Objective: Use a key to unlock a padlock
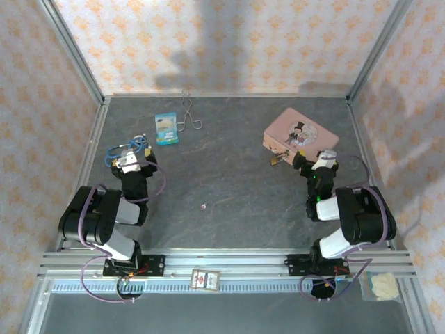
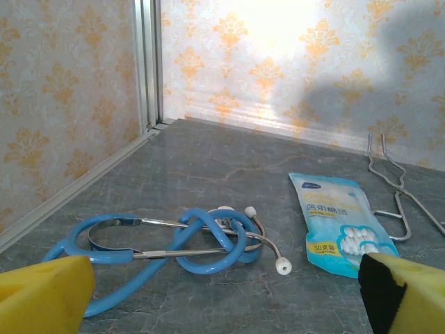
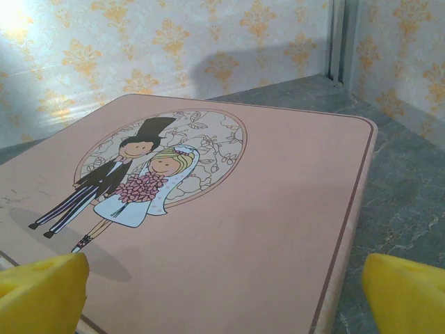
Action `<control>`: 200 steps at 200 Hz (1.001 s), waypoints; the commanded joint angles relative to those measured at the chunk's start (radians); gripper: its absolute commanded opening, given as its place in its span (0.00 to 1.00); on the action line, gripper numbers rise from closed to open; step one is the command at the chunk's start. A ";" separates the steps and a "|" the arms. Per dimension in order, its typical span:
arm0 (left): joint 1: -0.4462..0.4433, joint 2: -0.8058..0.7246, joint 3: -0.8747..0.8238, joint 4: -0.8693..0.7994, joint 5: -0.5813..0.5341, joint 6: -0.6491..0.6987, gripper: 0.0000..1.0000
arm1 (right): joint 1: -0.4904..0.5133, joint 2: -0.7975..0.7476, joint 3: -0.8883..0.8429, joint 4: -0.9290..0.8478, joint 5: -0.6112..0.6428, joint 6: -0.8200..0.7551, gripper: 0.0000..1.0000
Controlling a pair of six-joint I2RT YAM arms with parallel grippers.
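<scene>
The padlock [image 1: 277,160] is a tiny brass-gold piece lying on the dark table just off the front left corner of the pink tin [image 1: 300,136]. The key [image 1: 204,206] is a pale speck alone near the table's middle. My left gripper [image 1: 133,153] hovers open at the left over a blue stethoscope [image 2: 201,243], its yellow fingertips [image 2: 42,292] wide apart with nothing between them. My right gripper [image 1: 317,156] stands open low above the near edge of the pink tin's lid [image 3: 264,229], holding nothing. Both grippers are well away from the key.
A blue packet of cotton swabs [image 1: 166,128] and bent silver wire tongs [image 1: 189,111] lie at the back left. Patterned walls with metal posts close in the table on three sides. A small card [image 1: 205,280] rests on the front rail.
</scene>
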State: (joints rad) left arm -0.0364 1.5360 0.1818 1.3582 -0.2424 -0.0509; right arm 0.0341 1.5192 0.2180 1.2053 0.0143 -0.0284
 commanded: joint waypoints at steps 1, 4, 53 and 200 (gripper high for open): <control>0.006 0.004 0.016 0.003 0.012 0.009 0.99 | 0.003 -0.001 0.017 0.020 -0.004 -0.011 1.00; 0.007 0.002 0.016 0.003 0.012 0.009 0.99 | 0.004 -0.001 0.017 0.019 -0.003 -0.010 1.00; 0.006 0.004 0.016 0.002 0.011 0.009 0.99 | 0.003 -0.001 0.017 0.020 -0.004 -0.010 1.00; -0.017 -0.127 0.068 -0.190 -0.113 -0.004 0.99 | 0.037 -0.135 0.088 -0.208 0.097 -0.007 1.00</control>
State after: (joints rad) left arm -0.0391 1.5120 0.1909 1.3090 -0.2607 -0.0513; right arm 0.0490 1.4818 0.2314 1.1400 0.0330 -0.0288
